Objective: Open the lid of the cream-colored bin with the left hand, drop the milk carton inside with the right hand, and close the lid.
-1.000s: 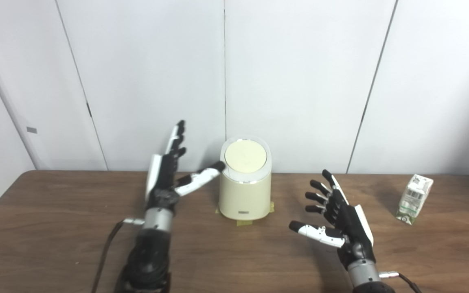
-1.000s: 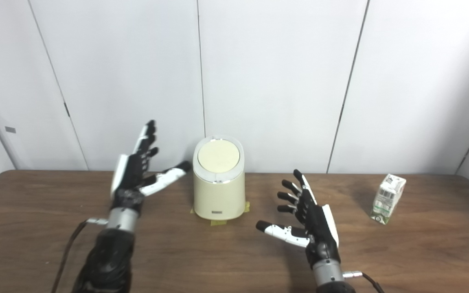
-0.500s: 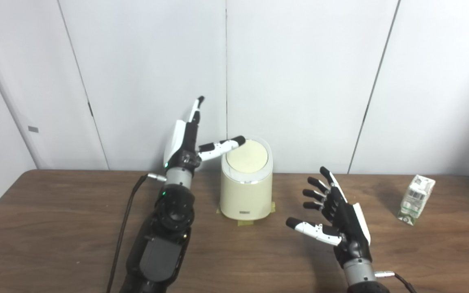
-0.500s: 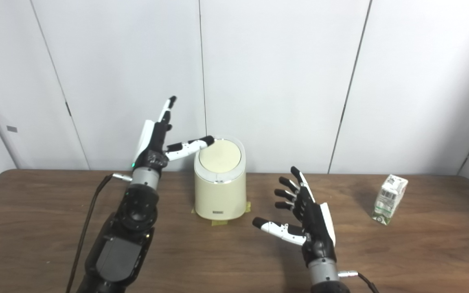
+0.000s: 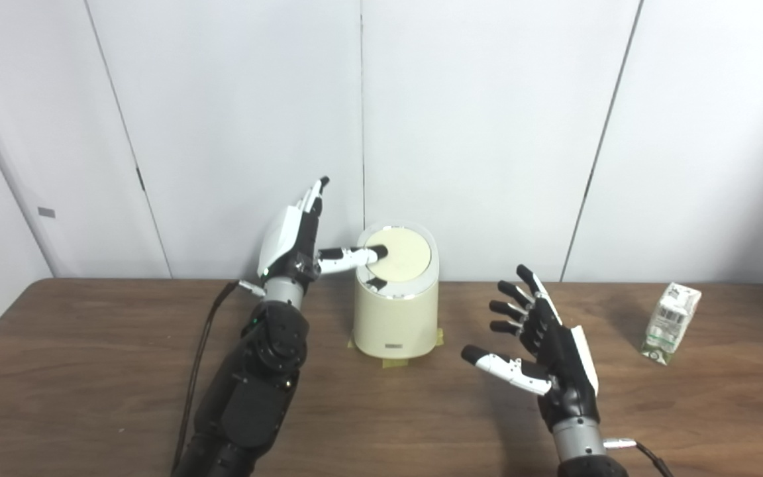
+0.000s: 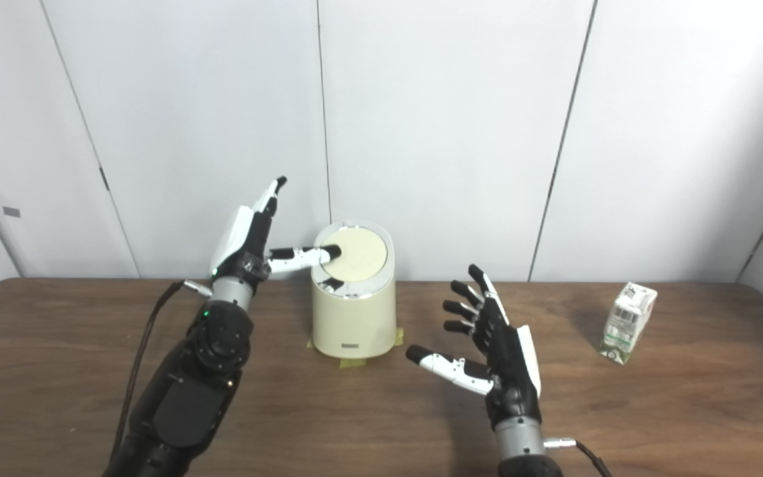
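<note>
The cream-colored bin [image 5: 395,318] stands at the back middle of the table, its round lid [image 5: 401,255] flat and shut. My left hand [image 5: 299,242] is open beside the bin's left side, fingers pointing up, thumb reaching over the lid's left edge and hovering just above it. My right hand [image 5: 544,348] is open and empty, held above the table to the right of the bin. The milk carton [image 5: 671,323] stands upright at the far right, well apart from my right hand.
The brown wooden table [image 5: 90,371] backs onto a white panelled wall. Yellow tape [image 5: 396,361] shows under the bin's base. A black cable [image 5: 199,371] runs along my left arm.
My left hand has risen from beside the bin, then come down so its thumb hovers over the lid's left edge. My right hand has barely moved. The lid stays shut.
</note>
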`<state>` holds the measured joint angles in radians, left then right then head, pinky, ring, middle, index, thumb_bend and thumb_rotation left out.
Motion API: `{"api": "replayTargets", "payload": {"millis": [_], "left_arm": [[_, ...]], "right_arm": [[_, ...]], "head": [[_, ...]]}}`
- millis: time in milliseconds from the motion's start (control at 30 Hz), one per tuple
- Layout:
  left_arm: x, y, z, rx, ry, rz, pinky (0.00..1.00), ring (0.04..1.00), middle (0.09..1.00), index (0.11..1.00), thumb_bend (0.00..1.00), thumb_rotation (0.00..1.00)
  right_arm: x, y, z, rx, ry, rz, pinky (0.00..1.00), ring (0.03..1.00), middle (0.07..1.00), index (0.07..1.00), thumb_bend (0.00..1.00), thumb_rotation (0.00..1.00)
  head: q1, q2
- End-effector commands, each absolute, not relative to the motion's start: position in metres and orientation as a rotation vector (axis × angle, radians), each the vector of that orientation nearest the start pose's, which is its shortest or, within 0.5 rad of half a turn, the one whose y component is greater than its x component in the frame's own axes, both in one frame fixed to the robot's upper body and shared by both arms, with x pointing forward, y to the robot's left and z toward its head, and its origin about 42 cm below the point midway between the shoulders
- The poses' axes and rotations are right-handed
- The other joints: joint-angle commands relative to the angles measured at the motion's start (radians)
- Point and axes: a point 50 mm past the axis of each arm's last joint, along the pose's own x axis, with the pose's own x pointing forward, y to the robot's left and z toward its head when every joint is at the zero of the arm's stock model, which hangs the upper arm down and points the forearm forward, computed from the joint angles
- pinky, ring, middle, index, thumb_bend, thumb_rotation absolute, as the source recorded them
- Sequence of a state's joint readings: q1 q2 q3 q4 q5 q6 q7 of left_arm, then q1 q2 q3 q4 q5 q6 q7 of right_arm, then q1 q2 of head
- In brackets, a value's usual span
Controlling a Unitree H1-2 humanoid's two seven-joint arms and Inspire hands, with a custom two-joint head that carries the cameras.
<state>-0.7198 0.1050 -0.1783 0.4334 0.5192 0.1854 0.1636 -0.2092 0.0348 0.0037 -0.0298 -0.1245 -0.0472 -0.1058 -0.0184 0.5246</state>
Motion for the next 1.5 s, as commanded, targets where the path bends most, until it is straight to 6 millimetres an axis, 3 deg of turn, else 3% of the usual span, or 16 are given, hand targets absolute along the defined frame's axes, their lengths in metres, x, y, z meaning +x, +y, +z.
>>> {"api": "replayTargets", "payload": {"millis": [0, 300, 600, 733, 800, 900, 1000, 1167, 1333, 1367, 1433, 1467], "left_arm": [[0.497, 0.149, 0.278, 0.763, -0.332, 0.067, 0.96, 1.000, 1.000, 1.000, 0.97, 0.34], [0.494, 0.138, 0.263, 0.892, -0.337, 0.046, 1.00, 1.000, 1.000, 1.000, 1.00, 0.34], [0.495, 0.125, 0.264, 0.979, -0.331, 0.057, 1.00, 1.000, 1.000, 1.000, 1.00, 0.35], [0.497, 0.125, 0.269, 1.204, -0.334, 0.066, 1.00, 1.000, 1.000, 1.000, 0.97, 0.29], [0.499, 0.125, 0.272, 1.400, -0.327, 0.045, 0.91, 1.000, 1.000, 1.000, 0.98, 0.23], [0.499, 0.126, 0.277, 1.607, -0.299, 0.017, 0.88, 0.997, 1.000, 1.000, 1.00, 0.16], [0.498, 0.129, 0.275, 1.723, -0.264, 0.002, 0.86, 0.985, 1.000, 1.000, 1.00, 0.12], [0.496, 0.133, 0.268, 1.805, -0.183, -0.036, 0.89, 0.998, 1.000, 1.000, 1.00, 0.14], [0.493, 0.139, 0.259, 1.793, -0.142, -0.049, 0.82, 0.960, 0.998, 1.000, 1.00, 0.16], [0.492, 0.140, 0.260, 1.690, -0.138, -0.051, 0.82, 0.960, 0.998, 1.000, 1.00, 0.16], [0.491, 0.144, 0.266, 1.447, -0.111, -0.053, 0.80, 0.968, 0.999, 1.000, 0.98, 0.26], [0.490, 0.147, 0.274, 1.246, -0.098, -0.056, 0.77, 0.968, 1.000, 1.000, 0.97, 0.30]], "right_arm": [[0.349, -0.182, 0.191, -0.061, -0.371, -0.059, 0.67, 0.774, 0.852, 0.918, 0.75, 0.20], [0.348, -0.179, 0.195, -0.083, -0.374, -0.057, 0.65, 0.766, 0.853, 0.914, 0.74, 0.20], [0.347, -0.176, 0.197, -0.100, -0.374, -0.063, 0.65, 0.756, 0.845, 0.910, 0.74, 0.22], [0.347, -0.176, 0.198, -0.098, -0.377, -0.062, 0.64, 0.756, 0.847, 0.909, 0.74, 0.21], [0.347, -0.176, 0.199, -0.102, -0.377, -0.061, 0.63, 0.752, 0.848, 0.909, 0.73, 0.20], [0.347, -0.178, 0.197, -0.101, -0.374, -0.060, 0.64, 0.758, 0.849, 0.911, 0.74, 0.22], [0.346, -0.178, 0.198, -0.090, -0.370, -0.058, 0.65, 0.761, 0.847, 0.912, 0.74, 0.23], [0.346, -0.180, 0.196, -0.074, -0.361, -0.058, 0.67, 0.774, 0.851, 0.913, 0.74, 0.24], [0.346, -0.179, 0.197, -0.062, -0.360, -0.058, 0.67, 0.773, 0.849, 0.908, 0.74, 0.23], [0.346, -0.179, 0.196, -0.063, -0.359, -0.058, 0.67, 0.772, 0.849, 0.908, 0.74, 0.22], [0.346, -0.179, 0.196, -0.068, -0.359, -0.056, 0.67, 0.776, 0.850, 0.911, 0.74, 0.23], [0.347, -0.180, 0.196, -0.068, -0.359, -0.056, 0.67, 0.775, 0.849, 0.910, 0.74, 0.23]], "head": [[-0.002, 0.001], [-0.010, 0.003], [-0.015, 0.011], [-0.015, 0.017], [-0.011, 0.017], [-0.008, 0.018], [-0.006, 0.019], [-0.002, 0.019], [0.000, 0.019], [0.001, 0.017], [0.001, 0.015], [0.003, 0.013]]}}
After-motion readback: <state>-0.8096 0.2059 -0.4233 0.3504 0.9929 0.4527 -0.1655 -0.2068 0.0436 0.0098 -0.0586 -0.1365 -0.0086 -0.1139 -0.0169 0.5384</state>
